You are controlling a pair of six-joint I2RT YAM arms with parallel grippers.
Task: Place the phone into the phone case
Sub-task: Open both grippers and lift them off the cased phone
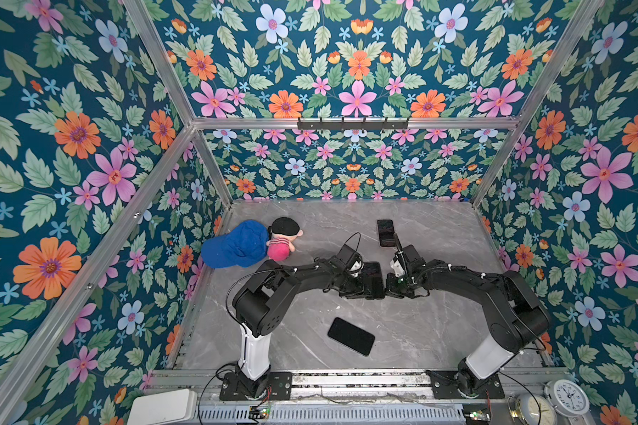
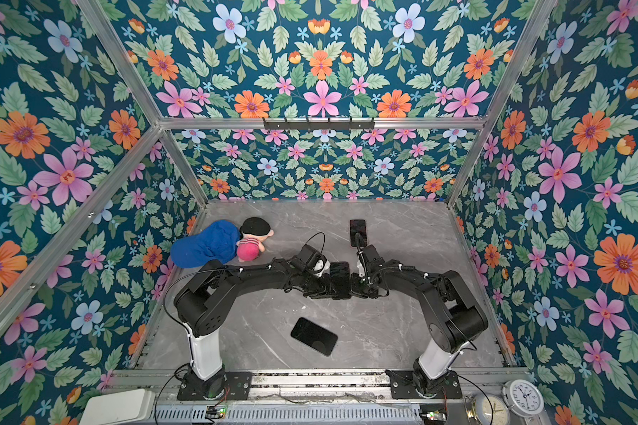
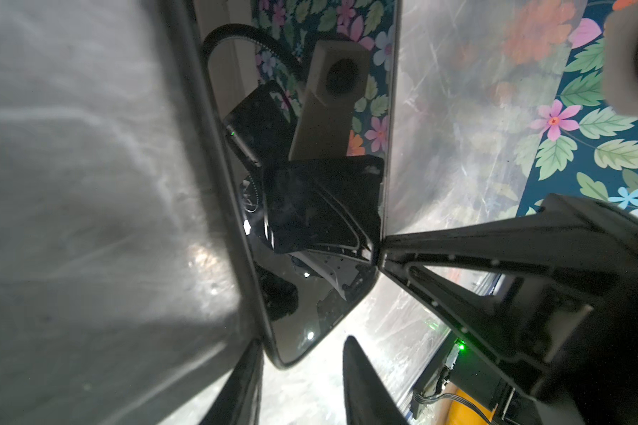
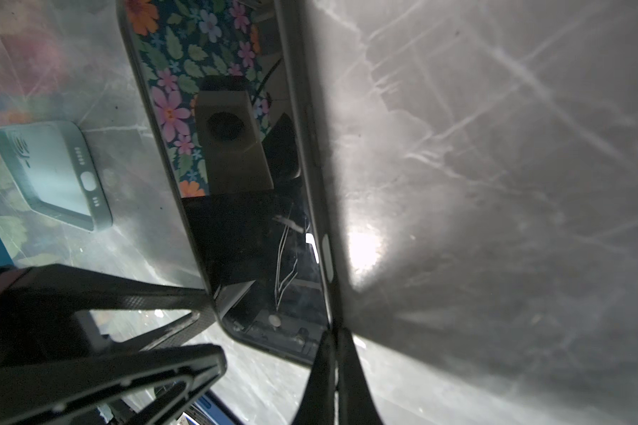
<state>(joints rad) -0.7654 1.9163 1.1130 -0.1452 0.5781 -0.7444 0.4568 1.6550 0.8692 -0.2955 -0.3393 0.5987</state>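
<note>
Left pincer [image 3: 304,340] stands apart, astride a corner of the phone [image 1: 372,281]; right pincer [image 4: 332,338] is closed, tip against its edge. Phone lies on the bench [image 1: 439,331], near the case [image 4: 52,173]. An uneven shove could skid or spin it away.

We see the phone [image 4: 236,239] on the grey marbled table [image 4: 494,184], its glossy screen mirroring flowered wallpaper and a beige camera block. The right gripper [image 4: 334,335], fingers pressed together, meets the phone's right long edge near a corner. The left gripper [image 4: 214,325], fingers spread, touches the left long edge with one fingertip. A pale phone case [image 4: 56,173] lies flat, well apart from the phone.
</note>
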